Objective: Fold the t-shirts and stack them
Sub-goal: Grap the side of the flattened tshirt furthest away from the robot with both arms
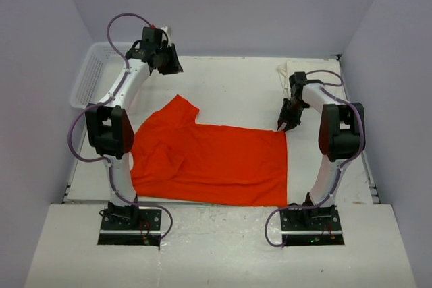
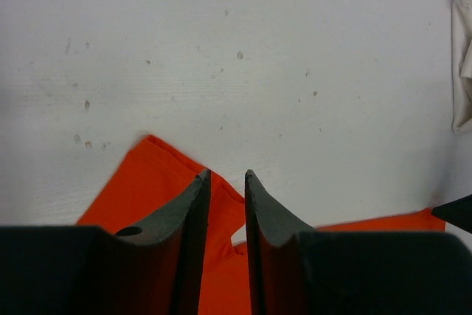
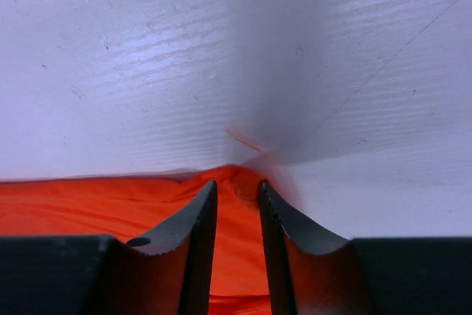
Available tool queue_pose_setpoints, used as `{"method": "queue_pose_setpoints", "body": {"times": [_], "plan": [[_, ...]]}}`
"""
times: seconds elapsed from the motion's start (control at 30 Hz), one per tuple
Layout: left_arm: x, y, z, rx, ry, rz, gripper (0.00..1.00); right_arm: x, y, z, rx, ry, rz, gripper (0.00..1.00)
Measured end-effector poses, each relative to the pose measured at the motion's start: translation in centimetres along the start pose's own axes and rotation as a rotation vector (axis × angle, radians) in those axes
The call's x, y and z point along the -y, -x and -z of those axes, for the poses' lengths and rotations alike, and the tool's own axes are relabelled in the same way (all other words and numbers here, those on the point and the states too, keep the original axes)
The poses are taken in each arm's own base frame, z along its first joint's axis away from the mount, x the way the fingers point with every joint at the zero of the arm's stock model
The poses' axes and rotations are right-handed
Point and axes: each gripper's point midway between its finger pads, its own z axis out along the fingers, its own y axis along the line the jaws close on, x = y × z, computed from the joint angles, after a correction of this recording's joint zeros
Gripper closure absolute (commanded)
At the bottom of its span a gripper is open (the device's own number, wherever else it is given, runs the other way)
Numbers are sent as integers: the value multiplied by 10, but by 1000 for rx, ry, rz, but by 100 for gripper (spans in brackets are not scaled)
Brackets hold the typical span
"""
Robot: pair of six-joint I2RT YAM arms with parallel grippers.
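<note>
Orange-red t-shirt (image 1: 209, 163) spread | right gripper (image 3: 236, 186) at its corner, grip unclear | left gripper (image 2: 225, 175) slightly parted, empty | basket (image 1: 84, 79) far-left

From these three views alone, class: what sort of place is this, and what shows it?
Probably a robot lab work cell, not a home: a white table boxed in by plain walls, a left arm and right arm bolted at its near edge, and an orange-red t-shirt spread flat.

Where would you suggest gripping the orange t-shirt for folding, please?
Likely the far hem corner of the orange t-shirt, from straight above: it lies flat, so only an edge offers a pinch. The right gripper has its jaws astride that corner.
</note>
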Motion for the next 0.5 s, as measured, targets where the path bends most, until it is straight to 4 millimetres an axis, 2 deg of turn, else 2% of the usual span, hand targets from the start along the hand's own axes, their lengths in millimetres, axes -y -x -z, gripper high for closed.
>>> {"method": "queue_pose_setpoints", "body": {"times": [0.03,0.1,0.3,0.4,0.5], "plan": [[0,0,0,-1,1,0,73,0,1,0,-1,-1,0,84],[-1,-1,0,-2,3,0,73,1,0,0,-2,-6,-2,100],[-11,-2,-6,1,45,-19,73,2,0,1,-1,-10,-9,100],[-20,-11,-20,-26,70,-20,72,1,1,2,4,-9,-11,100],[-33,-26,-42,-75,96,-21,68,-1,3,7,23,-6,-4,100]]}}
